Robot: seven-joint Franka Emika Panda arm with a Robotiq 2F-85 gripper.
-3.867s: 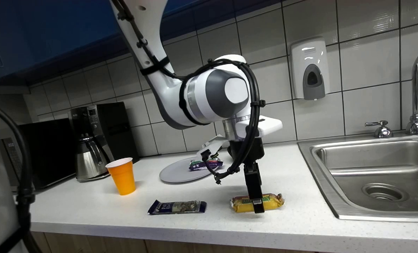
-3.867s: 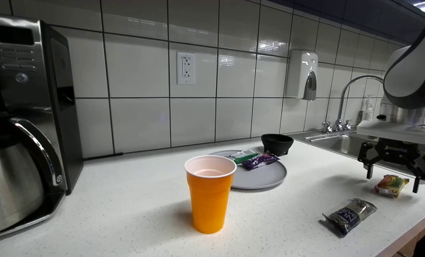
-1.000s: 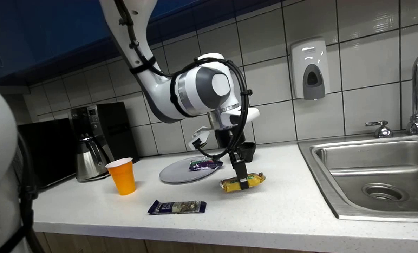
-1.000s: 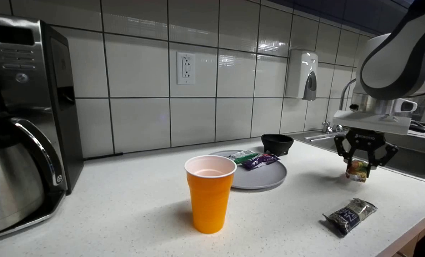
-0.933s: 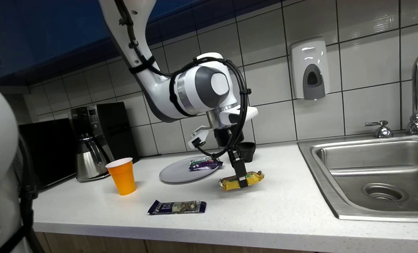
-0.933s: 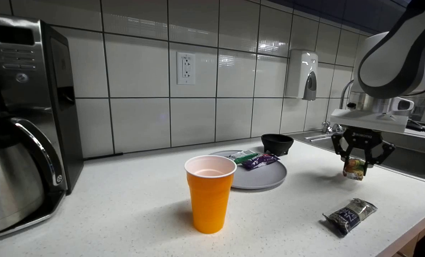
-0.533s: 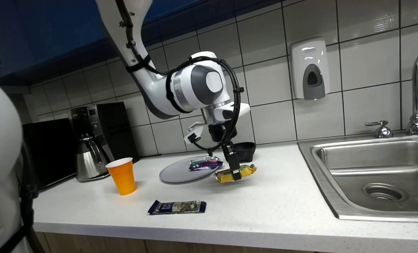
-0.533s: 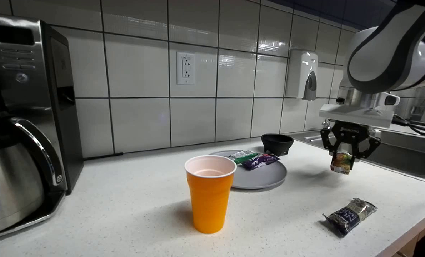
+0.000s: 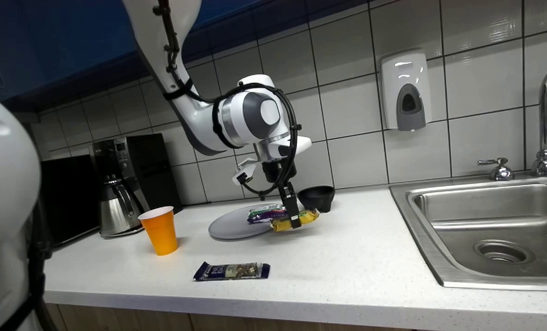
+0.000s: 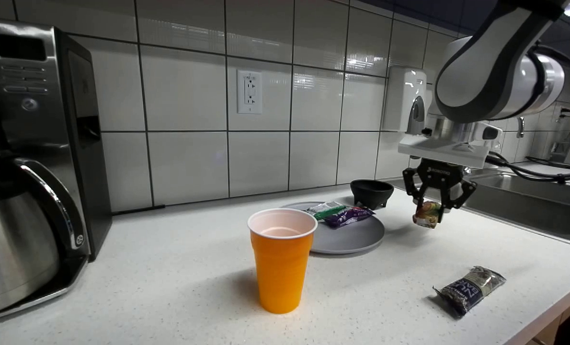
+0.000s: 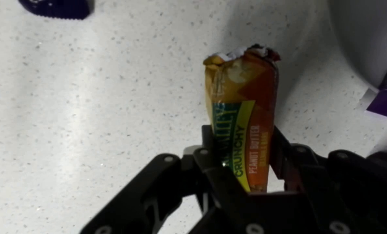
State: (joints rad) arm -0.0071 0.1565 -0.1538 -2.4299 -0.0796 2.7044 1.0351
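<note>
The gripper (image 10: 428, 215) holds a peanut butter bar (image 11: 244, 120) above the countertop (image 10: 179, 268)

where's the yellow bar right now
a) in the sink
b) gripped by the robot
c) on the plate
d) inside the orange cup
B: in the wrist view the yellow bar is clamped in the gripper, with the plate off to one side.
</note>
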